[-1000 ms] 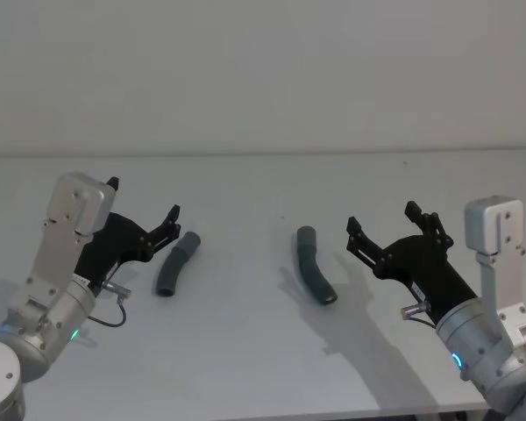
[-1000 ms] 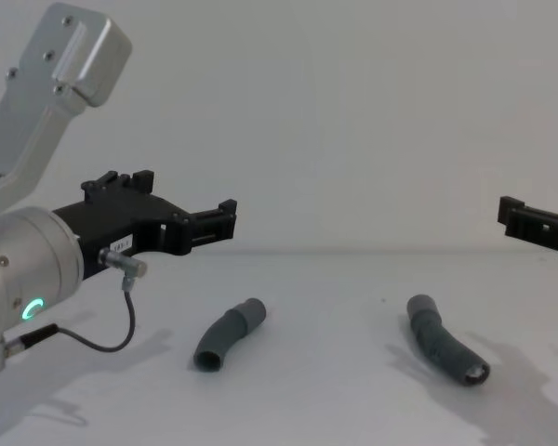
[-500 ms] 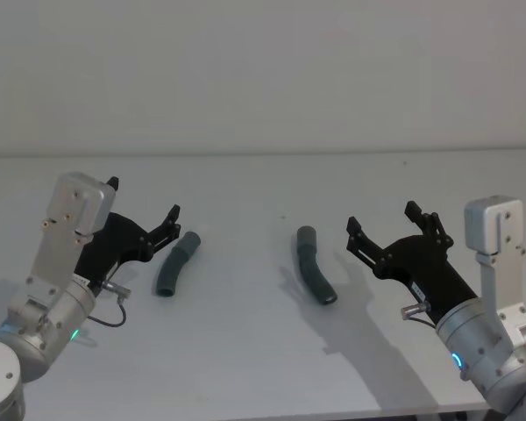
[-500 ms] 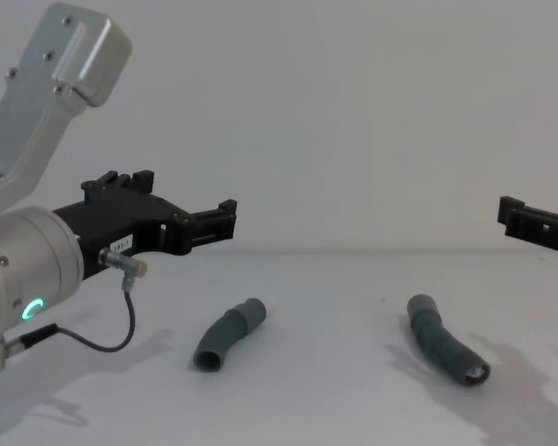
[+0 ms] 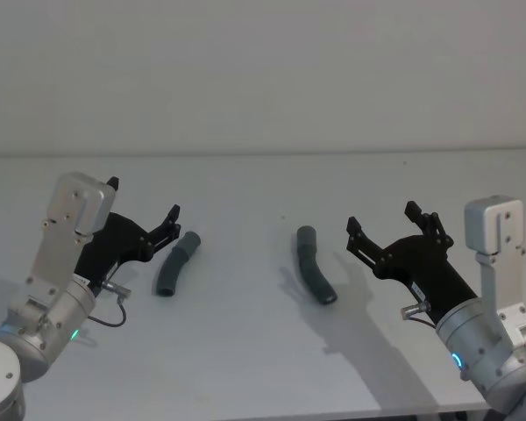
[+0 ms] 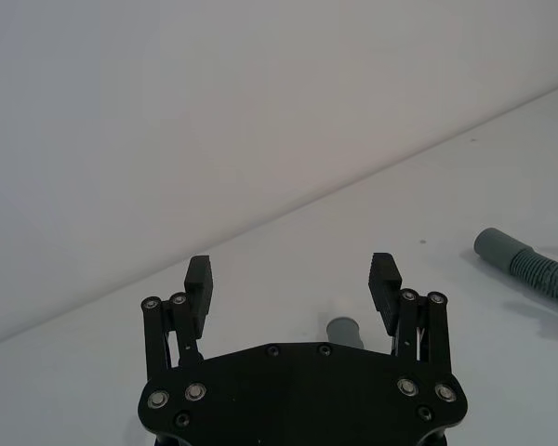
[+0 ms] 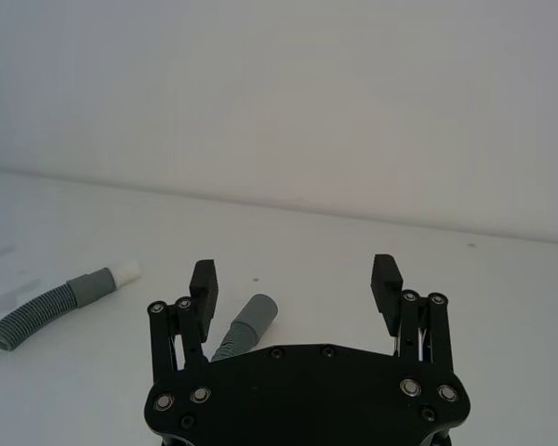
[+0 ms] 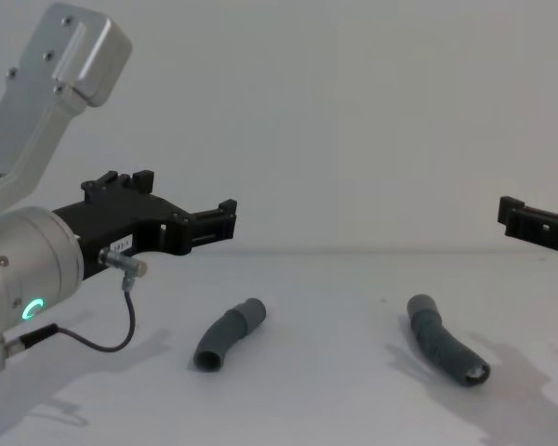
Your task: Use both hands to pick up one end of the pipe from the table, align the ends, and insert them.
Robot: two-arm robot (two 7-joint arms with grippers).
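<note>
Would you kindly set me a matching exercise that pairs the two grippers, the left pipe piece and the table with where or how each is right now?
Column one:
1. left gripper
2. right gripper
3. left piece
4. table

Column two:
a. white, bearing both pieces
b. open, raised beside the right piece
c. dark grey, bent, lying ungrasped
d. open, raised beside the left piece

Pairs: 1-d; 2-b; 3-c; 4-a.
</note>
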